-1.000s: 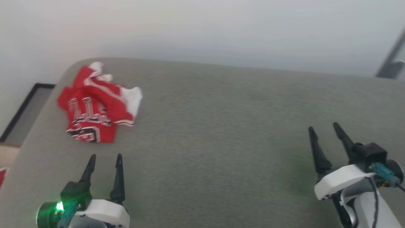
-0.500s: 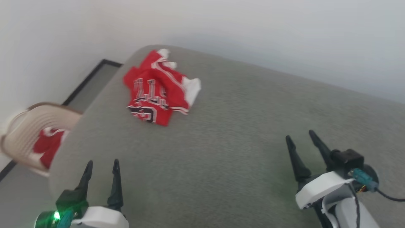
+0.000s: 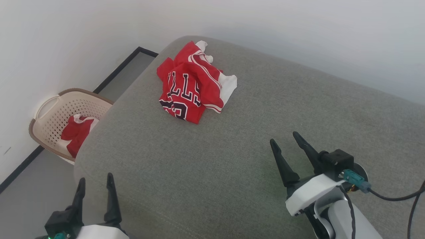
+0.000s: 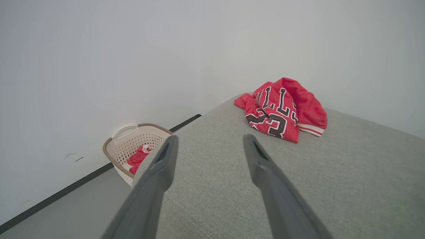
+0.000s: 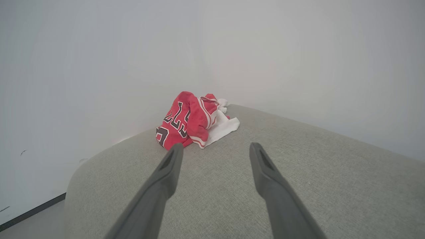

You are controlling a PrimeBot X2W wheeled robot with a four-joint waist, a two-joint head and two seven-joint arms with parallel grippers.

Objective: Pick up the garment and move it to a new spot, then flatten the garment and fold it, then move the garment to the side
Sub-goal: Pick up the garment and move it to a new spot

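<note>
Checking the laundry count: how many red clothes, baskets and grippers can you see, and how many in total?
Red clothes: 2 (garment on the grey cushion; red cloth in the basket)
Baskets: 1
Grippers: 2 (left gripper, right gripper, both open)
Total: 5

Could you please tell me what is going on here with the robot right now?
Nothing is being handled yet. The garment lies crumpled near the far left corner of the grey cushion. The robot's left hand and right hand are both open and empty, hovering well short of it. A basket on the floor beside the cushion holds another red cloth.
</note>
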